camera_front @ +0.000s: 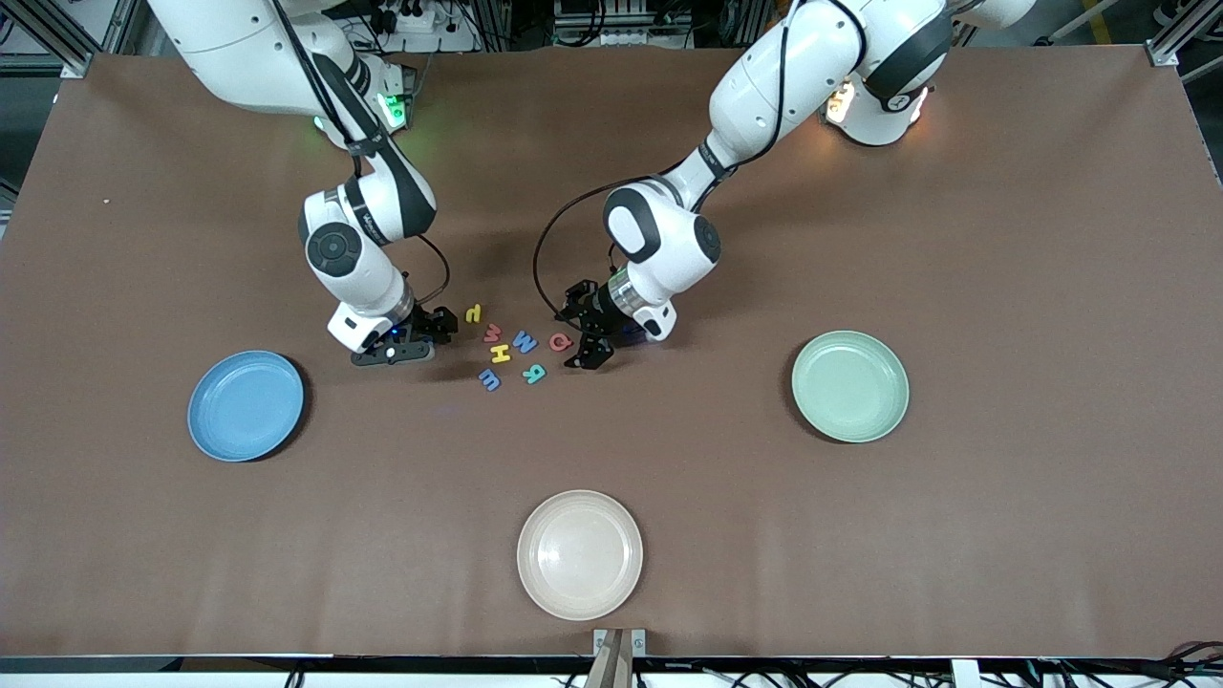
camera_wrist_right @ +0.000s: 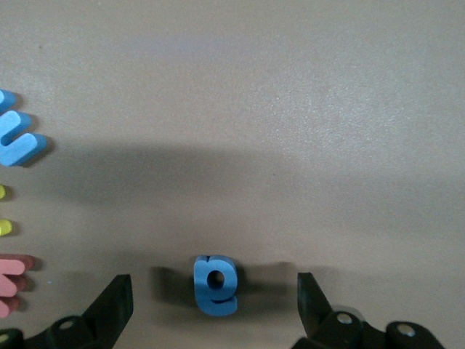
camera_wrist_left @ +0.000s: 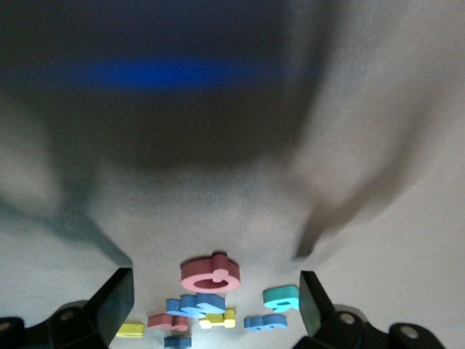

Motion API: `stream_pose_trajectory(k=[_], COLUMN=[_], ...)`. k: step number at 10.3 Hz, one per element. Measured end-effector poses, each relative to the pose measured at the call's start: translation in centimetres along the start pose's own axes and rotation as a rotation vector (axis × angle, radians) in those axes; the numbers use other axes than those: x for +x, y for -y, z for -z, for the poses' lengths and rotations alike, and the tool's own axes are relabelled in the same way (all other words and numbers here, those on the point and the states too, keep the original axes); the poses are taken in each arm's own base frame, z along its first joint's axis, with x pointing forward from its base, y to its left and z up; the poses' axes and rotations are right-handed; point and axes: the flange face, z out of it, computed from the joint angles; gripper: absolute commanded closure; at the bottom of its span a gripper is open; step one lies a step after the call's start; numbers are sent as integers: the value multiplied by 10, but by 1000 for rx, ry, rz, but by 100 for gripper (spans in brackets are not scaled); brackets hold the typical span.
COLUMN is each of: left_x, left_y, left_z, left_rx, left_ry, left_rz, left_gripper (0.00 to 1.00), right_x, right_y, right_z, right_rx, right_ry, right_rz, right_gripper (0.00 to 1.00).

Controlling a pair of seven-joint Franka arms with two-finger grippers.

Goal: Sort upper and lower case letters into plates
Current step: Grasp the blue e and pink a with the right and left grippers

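So nothing is sorted yet — the letters (camera_front: 506, 346) lie clustered on the table (camera_front: 1003, 239), blue plate (camera_front: 246, 405) and green plate (camera_front: 849, 385) bare — left hand (camera_front: 585, 344) and right hand (camera_front: 420, 336) both spread apart, holding nothing

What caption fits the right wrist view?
Open right claw straddling a blue foam letter on the brown table.

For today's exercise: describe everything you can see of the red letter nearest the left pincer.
The red letter is a small, thick, foam-looking ring with a short tail, like a Q or a. It lies flat on the brown table, at the cluster's edge toward the left arm's end. The open left pincer stands beside it; nothing touches it. A teal letter lies nearby.
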Motion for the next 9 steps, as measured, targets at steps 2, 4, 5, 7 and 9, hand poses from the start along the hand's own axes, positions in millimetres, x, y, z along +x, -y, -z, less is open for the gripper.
stream_pose_trajectory(k=[2, 4, 5, 7, 9], left_x=[-5, -4, -3, -4, -6], left_y=[-2, -2, -1, 0, 0], left_z=[0, -3, -6, -9, -10], left_rx=[-5, -3, -2, 0, 0], left_ry=[10, 10, 11, 14, 17], left_rz=[-6, -3, -3, -3, -3], left_gripper=[0, 0, 4, 34, 36], right_x=[-5, -6, -6, -6, -4], right_y=[-1, -1, -1, -1, -1], right_z=[-8, -12, -12, -12, -8], right_rx=[2, 2, 2, 2, 4], right_ry=[-5, -3, -2, -4, -13], right_rz=[0, 0, 0, 0, 0], right_gripper=[0, 0, 0, 89, 95])
